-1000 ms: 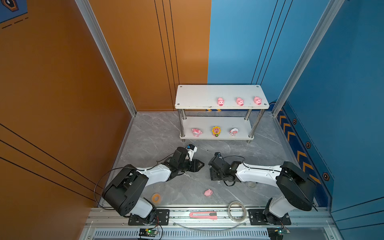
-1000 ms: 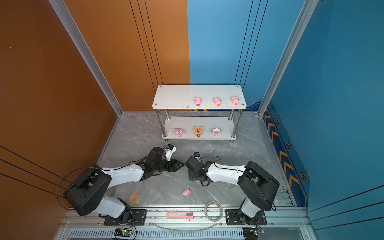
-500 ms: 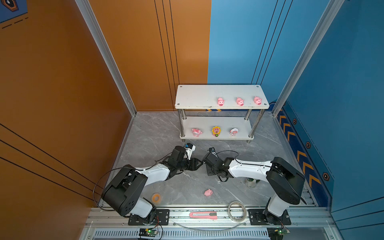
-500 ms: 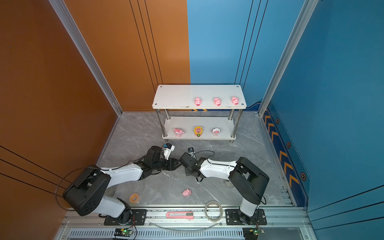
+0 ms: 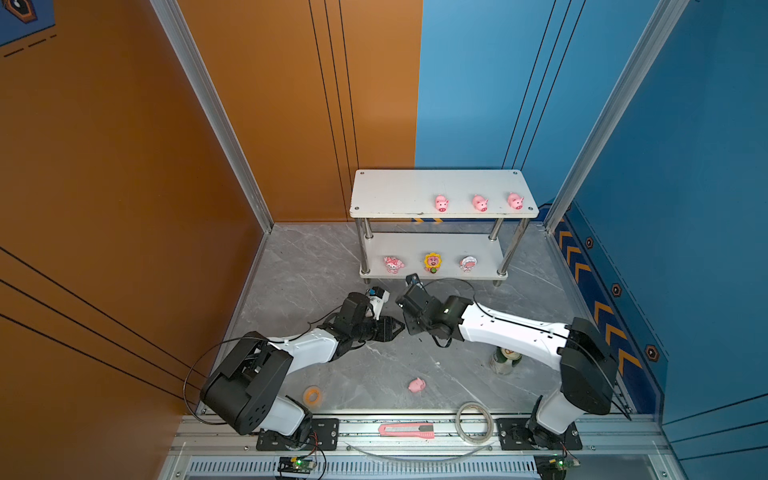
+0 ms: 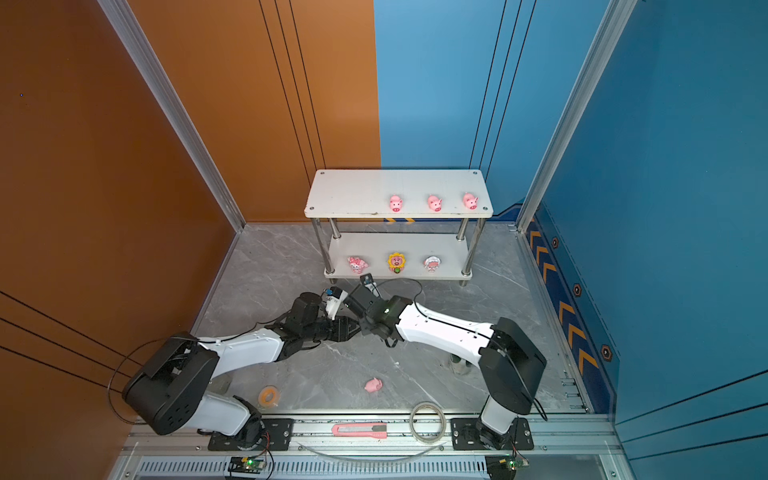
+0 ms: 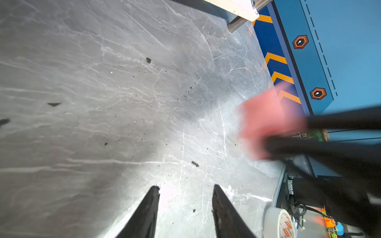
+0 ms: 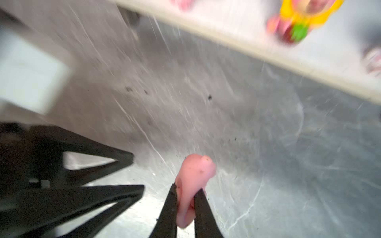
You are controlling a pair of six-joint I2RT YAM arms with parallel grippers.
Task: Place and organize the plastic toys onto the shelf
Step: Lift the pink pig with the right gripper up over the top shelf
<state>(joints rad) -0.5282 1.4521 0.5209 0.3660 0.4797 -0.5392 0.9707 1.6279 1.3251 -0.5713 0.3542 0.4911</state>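
The right gripper [image 8: 187, 188] clamps a small pink plastic pig [image 8: 195, 171]; the left gripper [image 7: 185, 186], half-open and empty, is just beside it. Under the right arm, lettering on the green can [image 7: 311, 135] is unreadable.

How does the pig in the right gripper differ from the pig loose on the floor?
The held pig is pinched between the right gripper's jaws; the loose pig lies on the floor, untouched. The held pig is near the shelf; the loose pig is by the front rail. Both are small and pink.
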